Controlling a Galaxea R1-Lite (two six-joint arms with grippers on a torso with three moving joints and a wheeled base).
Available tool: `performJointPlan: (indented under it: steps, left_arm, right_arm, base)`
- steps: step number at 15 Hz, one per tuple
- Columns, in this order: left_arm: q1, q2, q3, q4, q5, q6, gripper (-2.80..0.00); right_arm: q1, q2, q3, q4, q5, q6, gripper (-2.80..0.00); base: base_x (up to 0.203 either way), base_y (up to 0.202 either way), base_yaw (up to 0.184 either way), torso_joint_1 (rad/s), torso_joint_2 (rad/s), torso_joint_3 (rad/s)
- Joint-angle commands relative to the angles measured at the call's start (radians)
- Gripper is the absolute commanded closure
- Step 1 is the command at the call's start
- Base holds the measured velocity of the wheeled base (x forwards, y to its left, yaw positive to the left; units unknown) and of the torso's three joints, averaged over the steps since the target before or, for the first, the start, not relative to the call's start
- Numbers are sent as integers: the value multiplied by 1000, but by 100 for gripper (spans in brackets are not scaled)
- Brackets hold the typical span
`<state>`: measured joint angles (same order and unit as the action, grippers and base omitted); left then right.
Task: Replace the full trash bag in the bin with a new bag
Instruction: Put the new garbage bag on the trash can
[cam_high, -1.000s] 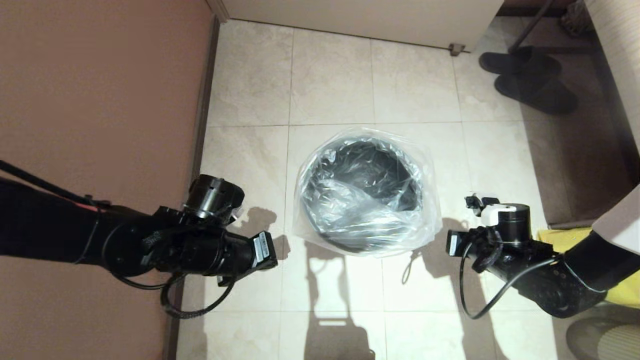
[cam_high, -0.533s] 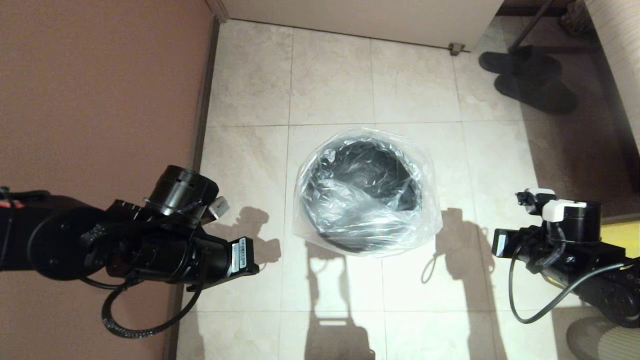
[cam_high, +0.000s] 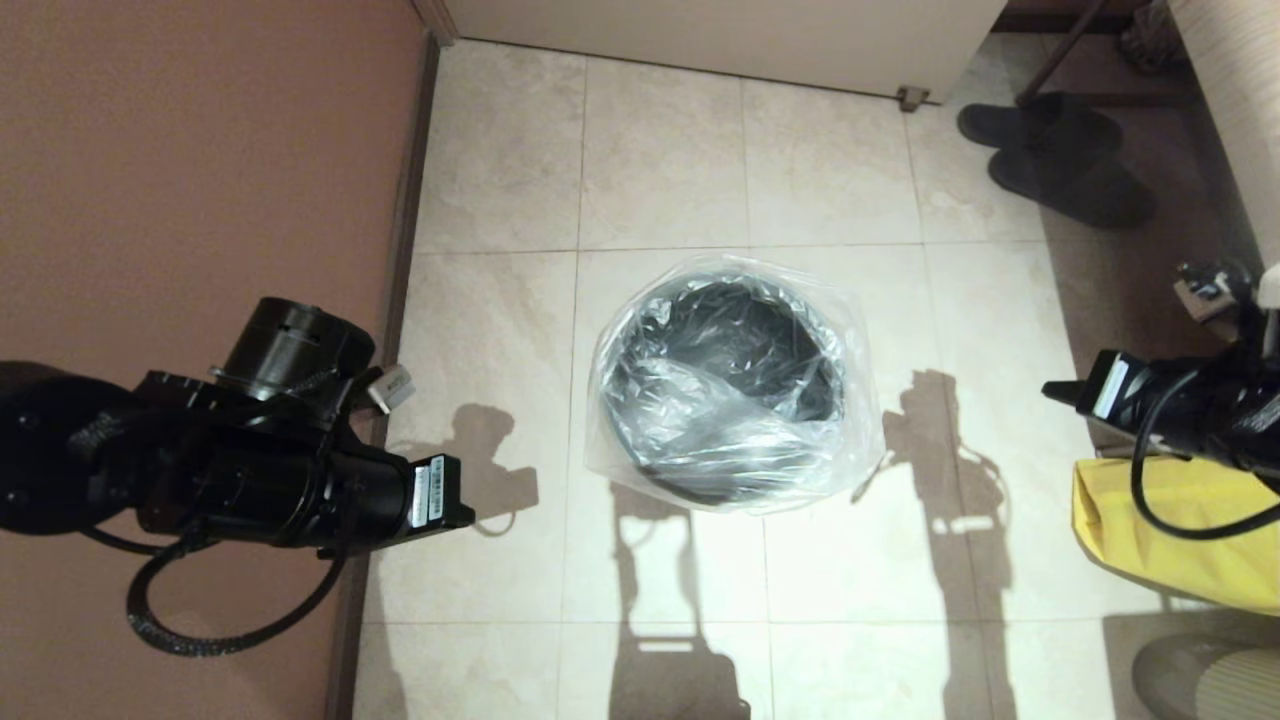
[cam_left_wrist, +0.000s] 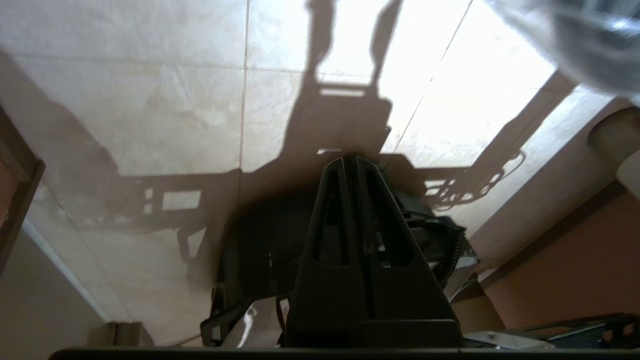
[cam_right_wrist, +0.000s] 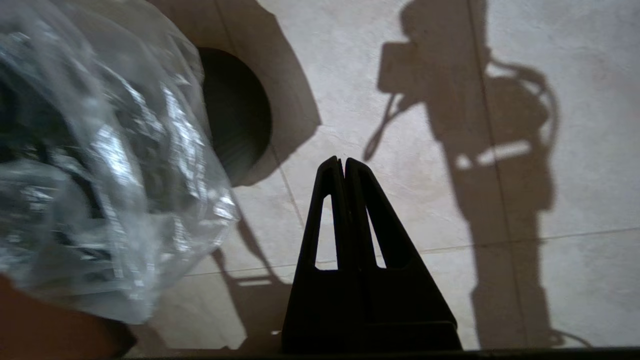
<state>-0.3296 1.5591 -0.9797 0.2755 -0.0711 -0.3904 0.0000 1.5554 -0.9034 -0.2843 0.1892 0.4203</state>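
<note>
The bin (cam_high: 765, 330) stands on the tiled floor in the middle of the head view. The new bag (cam_high: 700, 405), clear and crinkly, lines it and is draped over its rim all round. My left arm (cam_high: 290, 470) hangs by the brown wall, well left of the bin. Its left gripper (cam_left_wrist: 349, 161) is shut on nothing and points at the floor. My right arm (cam_high: 1190, 400) is at the right edge, clear of the bin. The right gripper (cam_right_wrist: 344, 161) is shut and empty above the tiles, with the new bag (cam_right_wrist: 100, 165) and the bin's outer wall (cam_right_wrist: 235, 115) beside it.
An opaque yellow bag (cam_high: 1170, 530) lies on the floor under my right arm. A pair of dark slippers (cam_high: 1060, 160) sits at the back right. The brown wall (cam_high: 180, 180) runs along the left, and a white panel (cam_high: 720, 30) closes the back.
Both arms have drawn outward from the bin, the left toward the wall, the right toward the right edge, uncovering the yellow bag. The bin and its clear bag have not moved.
</note>
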Motion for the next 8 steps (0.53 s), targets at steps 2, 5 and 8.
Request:
performJointPlan:
  steps: [2,5,8]
  left_arm:
    - [-15,5,-102,4,-1,-5,0]
    - [-77,71,-270,9,1,-26,0]
    - [-162,214,-518,63,19,-33,0]
  right_arm:
    - [42,-13,-326,308,62,28,0]
    - [178,76,-427,430,75,36,0]
    - [203,154,-426,426,55,26,0]
  base:
    - [0,0,0,0,0,0]
    - [0,0,0,0,0,0]
    - [0,0,0,0,0,0]
